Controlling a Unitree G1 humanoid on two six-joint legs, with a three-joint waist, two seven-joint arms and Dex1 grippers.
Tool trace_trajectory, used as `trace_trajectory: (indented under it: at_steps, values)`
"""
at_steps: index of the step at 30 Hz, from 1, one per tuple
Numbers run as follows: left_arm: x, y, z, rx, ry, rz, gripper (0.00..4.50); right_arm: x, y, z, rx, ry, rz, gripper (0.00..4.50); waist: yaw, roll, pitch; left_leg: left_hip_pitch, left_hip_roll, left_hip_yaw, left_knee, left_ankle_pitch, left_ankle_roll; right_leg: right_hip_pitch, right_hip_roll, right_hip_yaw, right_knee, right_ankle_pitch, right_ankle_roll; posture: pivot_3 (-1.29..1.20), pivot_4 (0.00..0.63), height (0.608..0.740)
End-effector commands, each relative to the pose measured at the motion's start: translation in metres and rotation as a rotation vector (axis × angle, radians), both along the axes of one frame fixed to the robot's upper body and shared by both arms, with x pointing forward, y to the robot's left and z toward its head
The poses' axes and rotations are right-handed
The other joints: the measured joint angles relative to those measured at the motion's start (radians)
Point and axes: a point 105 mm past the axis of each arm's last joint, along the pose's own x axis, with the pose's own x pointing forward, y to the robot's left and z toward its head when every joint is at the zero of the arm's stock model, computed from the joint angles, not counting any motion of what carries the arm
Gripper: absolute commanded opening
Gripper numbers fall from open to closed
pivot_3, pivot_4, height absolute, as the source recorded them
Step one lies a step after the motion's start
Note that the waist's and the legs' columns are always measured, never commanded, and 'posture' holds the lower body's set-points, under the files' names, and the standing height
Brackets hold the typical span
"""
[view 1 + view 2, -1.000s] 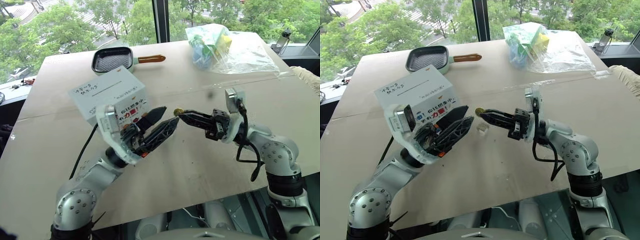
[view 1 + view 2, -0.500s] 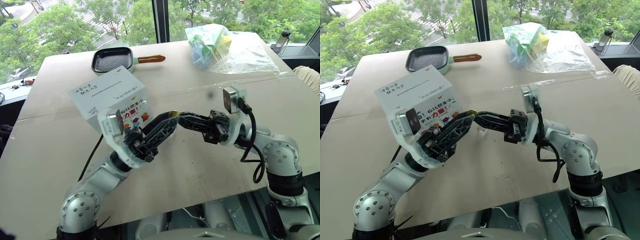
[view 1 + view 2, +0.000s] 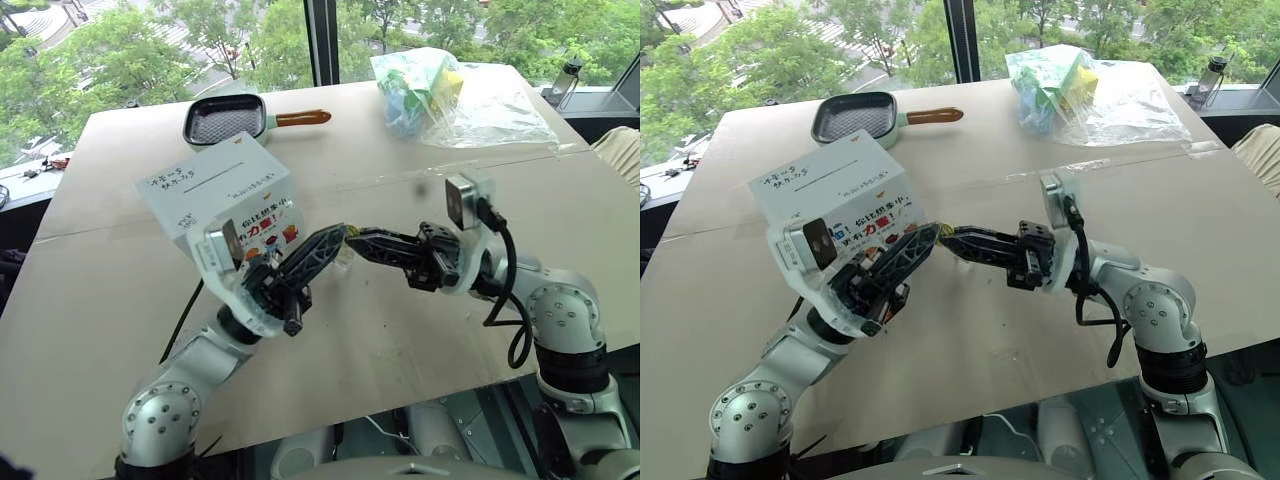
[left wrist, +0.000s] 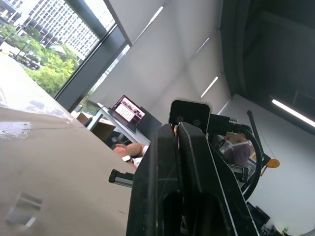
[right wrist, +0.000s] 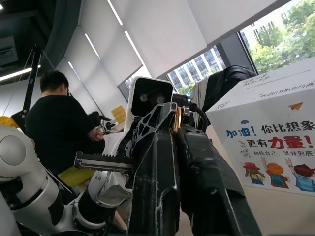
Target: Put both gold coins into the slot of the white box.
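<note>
One gold coin [image 3: 347, 232] shows in the left eye view, at the spot where the tips of the two grippers meet, just off the near right corner of the white box [image 3: 215, 190] and held above the table. The left gripper [image 3: 340, 236] reaches it from the box's side with its fingers pressed together. The right gripper [image 3: 356, 236] reaches it from the side away from the box. The slot [image 3: 215, 170] runs as a long thin line across the box's handwritten top face, up and away from the coin on the left arm's side, so the left arm is the nearer one to carry it there.

The right eye view shows the same meeting point just beside that box corner.

In the left wrist view the gripper's own two fingers lie closed flat against each other, with a sliver of gold between their tips. They look pinched on the coin. A small pale glassy piece [image 4: 19, 209] lies on the table and is not the second coin.

In the right wrist view the coin stands edge-on at the tips, beside the box's cartoon face. Whether the right gripper grips it or has let go, I cannot tell. The coin's flat will have to line up with the slot's length.
</note>
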Motion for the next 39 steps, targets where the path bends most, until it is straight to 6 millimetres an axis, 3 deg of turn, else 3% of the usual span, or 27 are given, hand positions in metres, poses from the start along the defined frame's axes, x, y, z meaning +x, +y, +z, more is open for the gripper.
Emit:
trace_trajectory:
  at_steps: [1,3,4,5,7,12,19,21,24,33,39]
  values:
    - [0.001,0.0,0.007,0.017,-0.04,0.03,0.0,-0.003,0.002,0.006,0.001,-0.053,-0.007,1.88,0.0,0.0,0.0,0.0,0.0,0.0,0.0,0.0,0.0,0.0,0.0,0.0,0.0,0.0,0.0,0.0,0.15,0.721]
    - [0.015,0.012,0.013,0.032,-0.062,0.12,0.0,0.003,-0.001,0.001,-0.03,-0.061,-0.058,2.61,0.001,0.0,0.0,0.0,0.0,0.0,0.0,0.0,0.0,0.0,0.0,0.0,0.0,0.0,0.0,0.0,0.15,0.721]
    - [0.02,0.02,0.019,0.046,-0.084,0.161,0.0,0.006,-0.002,-0.001,-0.044,-0.065,-0.074,3.24,0.001,0.0,0.0,0.0,0.0,0.0,0.0,0.0,0.0,0.0,0.0,0.0,0.0,0.0,0.0,0.0,0.15,0.721]
    - [0.024,0.029,0.025,0.07,-0.112,0.202,0.0,0.009,-0.005,-0.004,-0.066,-0.076,-0.1,3.51,0.001,0.0,0.0,0.0,0.0,-0.001,0.0,0.0,0.0,0.0,0.0,-0.001,0.0,0.0,0.0,0.0,0.15,0.721]
    - [0.028,0.044,0.035,0.134,-0.153,0.256,0.0,0.018,-0.01,-0.007,-0.106,-0.114,-0.16,3.51,0.0,0.0,0.0,0.0,0.0,-0.001,0.0,0.0,0.0,0.0,0.0,-0.001,0.0,0.0,0.0,0.0,0.15,0.721]
    - [0.039,0.079,0.049,0.484,-0.257,0.376,0.0,0.039,-0.022,-0.003,-0.208,-0.291,-0.291,3.51,-0.003,-0.001,0.001,0.0,0.0,0.001,-0.002,0.001,-0.002,-0.002,0.004,0.0,0.0,0.0,0.0,0.0,0.15,0.721]
    - [0.059,0.114,0.073,0.819,-0.34,0.385,0.0,0.038,-0.014,0.016,-0.242,-0.507,-0.33,3.51,-0.003,-0.005,0.006,-0.003,0.0,-0.001,-0.004,0.001,-0.002,-0.004,0.005,-0.001,-0.001,0.0,0.0,0.0,0.15,0.721]
    - [0.073,0.134,0.069,0.925,-0.341,0.425,0.0,0.036,-0.009,0.024,-0.231,-0.548,-0.335,3.51,-0.004,-0.004,0.006,-0.002,-0.001,0.001,-0.007,0.001,-0.002,-0.005,0.004,0.0,-0.001,0.0,0.001,0.0,0.15,0.721]
    - [0.084,0.149,0.062,0.974,-0.319,0.417,0.0,0.034,-0.004,0.03,-0.221,-0.574,-0.333,3.51,-0.007,-0.004,0.006,-0.004,-0.001,0.002,-0.008,0.001,-0.002,-0.009,0.004,0.002,-0.001,0.0,0.0,0.0,0.15,0.721]
    - [0.11,0.177,0.043,1.019,-0.255,0.389,0.0,0.032,0.0,0.024,-0.239,-0.576,-0.343,3.51,-0.003,-0.005,0.007,-0.019,-0.001,-0.003,-0.004,0.001,-0.003,-0.021,-0.002,-0.003,-0.001,0.0,0.0,0.0,0.15,0.721]
    - [0.123,0.189,0.028,1.106,-0.202,0.371,0.0,0.032,0.001,0.025,-0.226,-0.574,-0.36,3.51,-0.004,-0.005,0.006,-0.018,-0.002,-0.002,-0.004,0.001,-0.003,-0.021,-0.002,-0.003,0.001,0.0,0.0,0.0,0.15,0.721]
